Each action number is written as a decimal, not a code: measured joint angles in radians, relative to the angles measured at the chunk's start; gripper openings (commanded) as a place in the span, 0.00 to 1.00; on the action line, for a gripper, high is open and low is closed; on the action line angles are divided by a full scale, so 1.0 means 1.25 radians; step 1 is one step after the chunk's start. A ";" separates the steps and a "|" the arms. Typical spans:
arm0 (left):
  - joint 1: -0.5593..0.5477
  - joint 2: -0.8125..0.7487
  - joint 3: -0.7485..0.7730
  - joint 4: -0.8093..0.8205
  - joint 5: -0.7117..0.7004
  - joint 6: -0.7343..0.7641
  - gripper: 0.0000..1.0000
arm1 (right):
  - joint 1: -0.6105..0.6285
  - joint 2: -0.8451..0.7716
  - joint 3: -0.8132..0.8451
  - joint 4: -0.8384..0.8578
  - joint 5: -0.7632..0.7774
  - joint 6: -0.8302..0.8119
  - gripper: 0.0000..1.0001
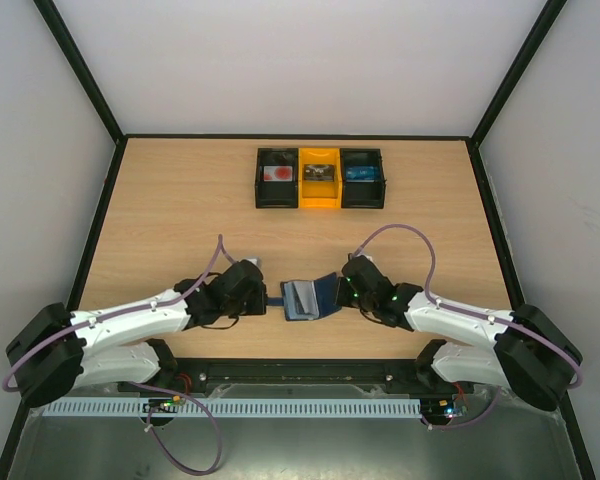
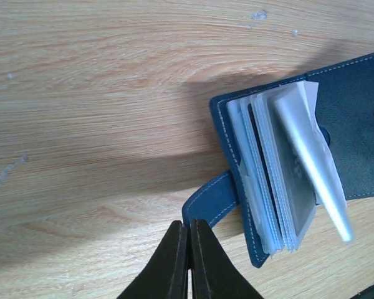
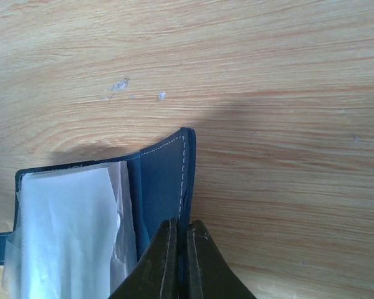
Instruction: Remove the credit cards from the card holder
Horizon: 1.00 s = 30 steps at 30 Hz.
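The right hand (image 3: 181, 225) is closed on the raised cover (image 3: 162, 180) of the holder (image 1: 308, 297), and the left hand (image 2: 188, 225) is closed, seemingly on its tab (image 2: 209, 196), so the holder lies spread on the desk (image 1: 180, 210) between them. I judge one hand should anchor it while the other frees itself for the pale sleeves (image 2: 280, 180) (no cards plainly visible), drawing each card straight along its pocket.

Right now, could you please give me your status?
Left gripper pinching tab of dark navy folding card holder; right gripper pinching its cover edge. Holder spread open, pale sleeves showing; nothing blocking.
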 measured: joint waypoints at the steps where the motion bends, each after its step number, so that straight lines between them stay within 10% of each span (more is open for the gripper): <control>1: 0.004 -0.006 -0.006 -0.001 0.000 -0.003 0.03 | 0.000 0.001 -0.002 0.000 0.002 0.001 0.02; 18: 0.026 -0.021 0.036 -0.019 0.013 -0.008 0.73 | 0.001 0.005 -0.040 0.052 0.003 0.009 0.02; 30: 0.026 -0.001 0.057 0.143 0.075 -0.015 0.91 | 0.001 -0.006 -0.059 0.100 -0.025 0.030 0.02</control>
